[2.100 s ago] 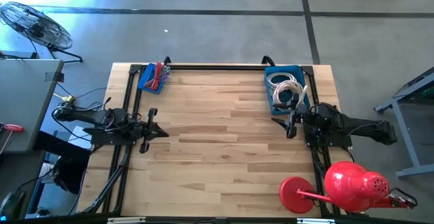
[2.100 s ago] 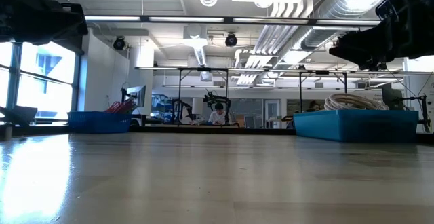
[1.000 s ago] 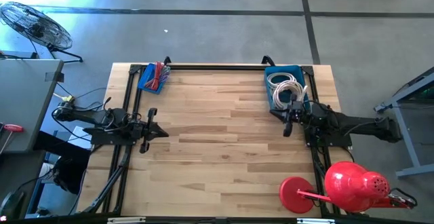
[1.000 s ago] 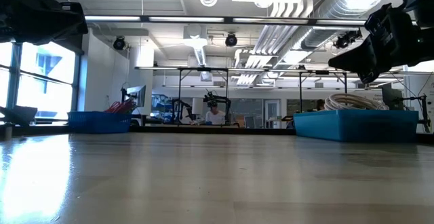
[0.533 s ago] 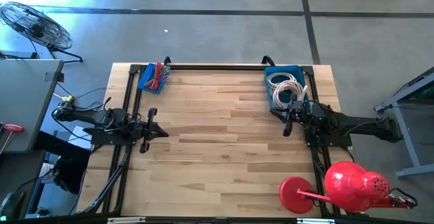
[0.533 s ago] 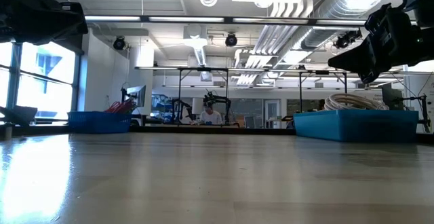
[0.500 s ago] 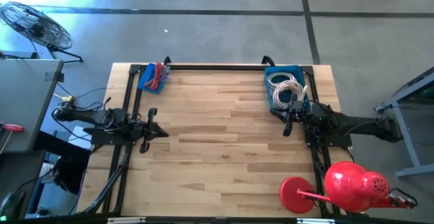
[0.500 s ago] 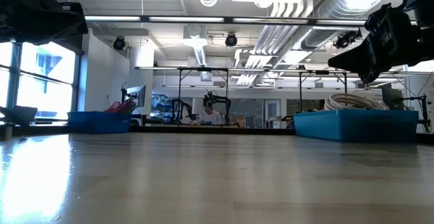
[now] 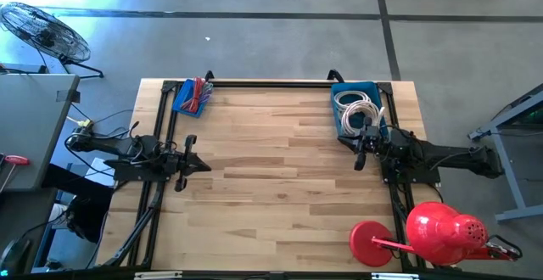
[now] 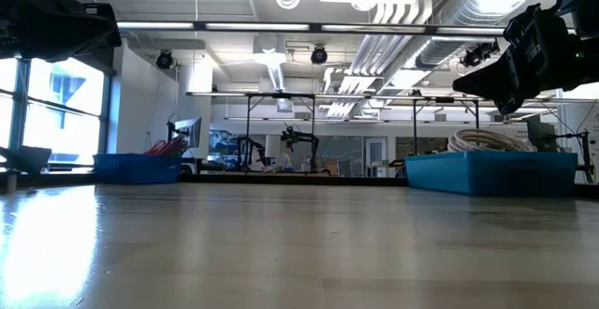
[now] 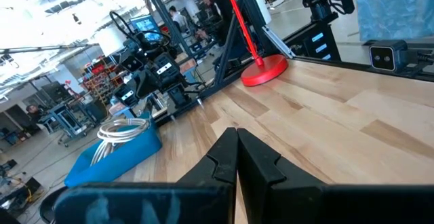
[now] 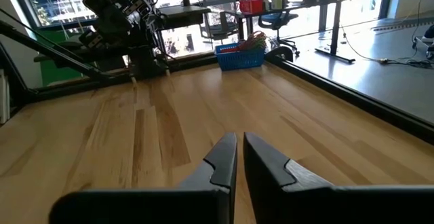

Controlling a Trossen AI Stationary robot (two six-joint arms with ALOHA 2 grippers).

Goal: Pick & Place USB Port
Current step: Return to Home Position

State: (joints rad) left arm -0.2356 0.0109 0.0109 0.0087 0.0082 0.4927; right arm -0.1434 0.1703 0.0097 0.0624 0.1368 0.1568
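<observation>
My left pincer (image 11: 236,137) hangs over the left edge of the table (image 9: 271,178), about halfway between near and far, fingers pressed together on nothing. My right pincer (image 12: 239,142) hangs over the right side, just near of the right bin (image 9: 338,130); its fingers are all but touching and hold nothing either.

Between the two arms the whole middle of the table lies open, from the near edge to the far one. A black rail (image 9: 271,83) runs along the far edge, and more rails run down both sides under my arms.

The red cables (image 9: 199,93) lie in the left bin (image 9: 179,103) at the far left corner. A pale coil (image 9: 356,107) fills the right bin at the far right corner. A red stand (image 9: 441,232) sits at the near right corner, well clear of the centre.

The top is pale wood planks. A fan (image 9: 42,28) stands on the grey floor beyond the far left corner.
</observation>
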